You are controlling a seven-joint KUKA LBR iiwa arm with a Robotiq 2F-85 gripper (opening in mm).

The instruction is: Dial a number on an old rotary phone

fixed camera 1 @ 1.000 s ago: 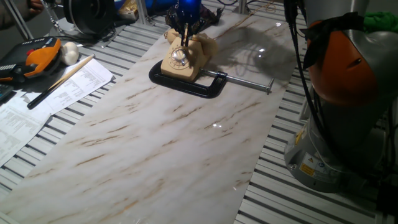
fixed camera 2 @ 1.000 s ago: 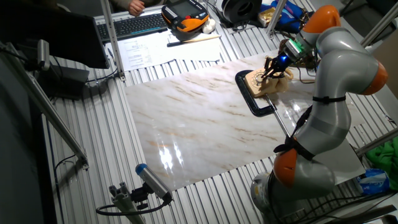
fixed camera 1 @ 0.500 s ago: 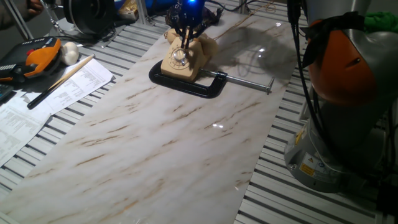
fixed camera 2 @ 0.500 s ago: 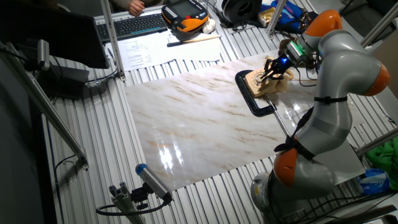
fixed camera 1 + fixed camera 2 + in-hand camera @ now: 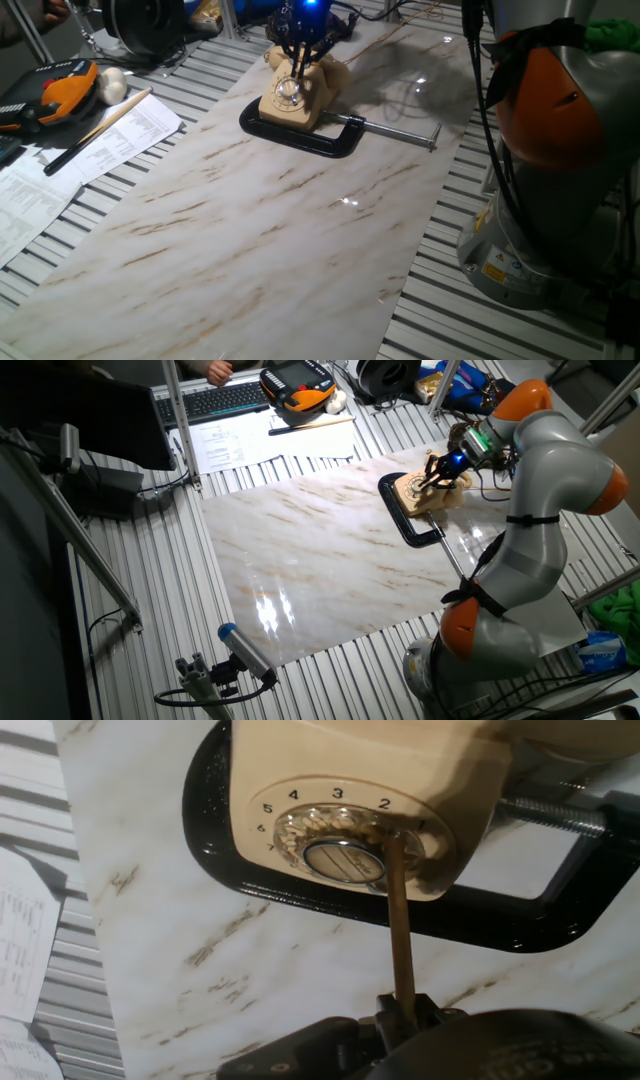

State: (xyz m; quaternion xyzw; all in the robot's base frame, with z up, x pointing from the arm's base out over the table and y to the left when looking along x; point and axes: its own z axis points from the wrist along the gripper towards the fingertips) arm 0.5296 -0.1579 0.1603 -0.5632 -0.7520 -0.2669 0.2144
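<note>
Phone (image 5: pixel 296 92), light plastic, sits pinned by clamp (image 5: pixel 470 915) so likely won't slide; gripper (image 5: pixel 400 1010) closed on thin rod (image 5: pixel 398 910), tip in dial (image 5: pixel 345 845) hole near 2—engage there, gently.

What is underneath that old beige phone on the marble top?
The old rotary phone sits inside a black C-clamp, whose frame curves round its base on the marble tabletop. Whether anything lies beneath the phone itself is hidden by its body.

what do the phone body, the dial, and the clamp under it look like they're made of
The old rotary phone body looks like smooth cream plastic with a soft sheen. Its dial seems clear plastic around a shiny metal hub. The C-clamp looks like black-painted metal, with a bare threaded steel screw.
</note>
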